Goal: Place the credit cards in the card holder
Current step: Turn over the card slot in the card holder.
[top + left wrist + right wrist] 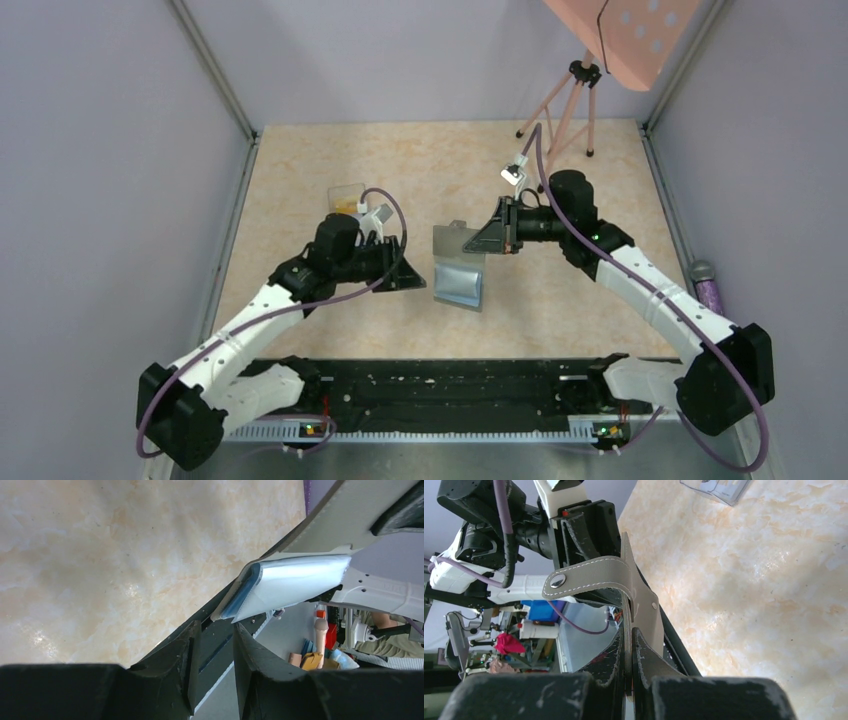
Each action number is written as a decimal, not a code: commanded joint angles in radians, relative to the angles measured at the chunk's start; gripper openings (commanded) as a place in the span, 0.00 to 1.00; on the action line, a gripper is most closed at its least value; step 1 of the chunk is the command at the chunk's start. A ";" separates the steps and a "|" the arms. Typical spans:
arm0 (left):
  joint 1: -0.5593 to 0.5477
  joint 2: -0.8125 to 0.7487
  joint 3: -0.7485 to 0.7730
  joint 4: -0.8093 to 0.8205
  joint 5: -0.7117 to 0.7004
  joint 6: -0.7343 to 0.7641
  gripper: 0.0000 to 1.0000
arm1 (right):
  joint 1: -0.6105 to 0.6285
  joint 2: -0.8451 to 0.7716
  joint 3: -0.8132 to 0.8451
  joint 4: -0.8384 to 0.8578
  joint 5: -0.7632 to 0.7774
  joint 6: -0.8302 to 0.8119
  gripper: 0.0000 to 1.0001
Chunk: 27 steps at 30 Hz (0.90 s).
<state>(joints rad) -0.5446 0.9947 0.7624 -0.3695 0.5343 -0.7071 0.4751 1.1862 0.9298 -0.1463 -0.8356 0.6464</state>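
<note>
Currently the right gripper (pixel 629 639) is clamped on the grey outer flap of the card holder (pixel 640 597). It holds the wallet unfolded between the two arms, well above the table (pixel 570 190) as far as I can judge. The snap tab (pixel 584 577) curls out to the side. The left gripper (pixel 216 630) has its fingers apart and holds nothing. It is moving just beside the light blue inner panel (pixel 292 582) without touching it.

The credit cards (pixel 352 206) are not in play yet. Something yellow lies in the clear plastic box (pixel 345 192) behind the left arm, well apart from the wallet.

Several things could go wrong here, in my opinion:

- The right fingers pinch only a thin edge of soft material, so a pull or push from the left side could drag the flap out, and the wallet would drop or fold shut.
- If the left fingers close over the whole blue panel, they would press the slots flat, and no card could enter.
- The hanging panel is limp and can swing, so a card pushed against it may bend it away.
- The loose tab could catch on a finger.
</note>
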 commanded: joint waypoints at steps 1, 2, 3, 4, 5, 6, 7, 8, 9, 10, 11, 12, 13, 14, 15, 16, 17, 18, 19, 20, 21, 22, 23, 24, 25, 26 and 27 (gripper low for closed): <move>-0.028 0.034 0.009 0.033 -0.032 0.008 0.35 | 0.005 -0.029 0.002 0.029 -0.009 -0.001 0.00; -0.035 0.048 0.015 0.036 -0.035 0.011 0.34 | 0.005 -0.028 0.000 0.027 -0.009 0.001 0.00; -0.043 0.058 0.020 0.037 -0.040 0.012 0.34 | 0.005 -0.029 0.000 0.027 -0.011 0.001 0.00; -0.050 0.069 0.026 0.037 -0.044 0.014 0.34 | 0.005 -0.028 0.000 0.027 -0.010 0.001 0.00; -0.057 0.078 0.031 0.038 -0.048 0.017 0.34 | 0.006 -0.030 -0.002 0.027 -0.011 0.002 0.00; -0.062 0.089 0.036 0.037 -0.055 0.020 0.34 | 0.005 -0.031 -0.002 0.028 -0.011 0.004 0.00; -0.068 0.098 0.039 0.035 -0.062 0.020 0.34 | 0.005 -0.032 -0.002 0.027 -0.011 0.003 0.00; -0.073 0.105 0.042 0.035 -0.067 0.019 0.34 | 0.006 -0.032 -0.003 0.027 -0.011 0.004 0.00; -0.077 0.113 0.048 0.035 -0.068 0.019 0.34 | 0.005 -0.032 -0.004 0.027 -0.011 0.005 0.00; -0.082 0.118 0.052 0.039 -0.066 0.019 0.34 | 0.006 -0.032 -0.004 0.025 -0.011 0.004 0.00; -0.086 0.120 0.057 0.044 -0.062 0.019 0.33 | 0.006 -0.033 -0.005 0.024 -0.010 0.004 0.00; -0.090 0.122 0.062 0.046 -0.060 0.019 0.33 | 0.006 -0.033 -0.006 0.024 -0.011 0.004 0.00; -0.093 0.120 0.067 0.046 -0.059 0.019 0.32 | 0.005 -0.031 -0.008 0.022 -0.011 0.004 0.00; -0.094 0.117 0.070 0.046 -0.057 0.019 0.30 | 0.005 -0.030 -0.010 0.022 -0.011 0.004 0.00; -0.096 0.113 0.073 0.046 -0.057 0.019 0.29 | 0.005 -0.030 -0.012 0.023 -0.011 0.003 0.00; -0.096 0.107 0.075 0.046 -0.058 0.019 0.29 | 0.005 -0.029 -0.014 0.023 -0.011 0.001 0.00; -0.097 0.103 0.076 0.044 -0.060 0.019 0.27 | 0.005 -0.029 -0.016 0.024 -0.011 0.000 0.00; -0.097 0.096 0.079 0.042 -0.060 0.021 0.25 | 0.005 -0.028 -0.017 0.024 -0.012 0.001 0.00; -0.097 0.093 0.081 0.039 -0.061 0.023 0.24 | 0.005 -0.026 -0.019 0.024 -0.014 0.000 0.00; -0.097 0.091 0.085 0.035 -0.059 0.022 0.23 | 0.005 -0.024 -0.019 0.024 -0.017 0.000 0.00; -0.097 0.090 0.089 0.032 -0.059 0.025 0.22 | 0.005 -0.024 -0.020 0.023 -0.017 0.000 0.00; -0.097 0.090 0.096 0.020 -0.061 0.029 0.21 | 0.005 -0.023 -0.021 0.022 -0.017 -0.002 0.00; -0.097 0.091 0.105 0.006 -0.066 0.034 0.21 | 0.005 -0.024 -0.022 0.021 -0.017 -0.005 0.00; -0.098 0.093 0.114 -0.010 -0.071 0.042 0.20 | 0.005 -0.023 -0.023 0.019 -0.016 -0.005 0.00; -0.099 0.094 0.123 -0.025 -0.074 0.050 0.20 | 0.005 -0.022 -0.025 0.019 -0.018 -0.007 0.00; -0.100 0.096 0.131 -0.035 -0.077 0.056 0.20 | 0.005 -0.022 -0.027 0.019 -0.018 -0.008 0.00; -0.100 0.098 0.138 -0.043 -0.079 0.062 0.20 | 0.005 -0.020 -0.029 0.019 -0.018 -0.007 0.00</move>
<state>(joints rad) -0.6369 1.1110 0.8352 -0.3904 0.4713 -0.6853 0.4751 1.1847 0.9039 -0.1497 -0.8387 0.6464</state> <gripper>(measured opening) 0.207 0.014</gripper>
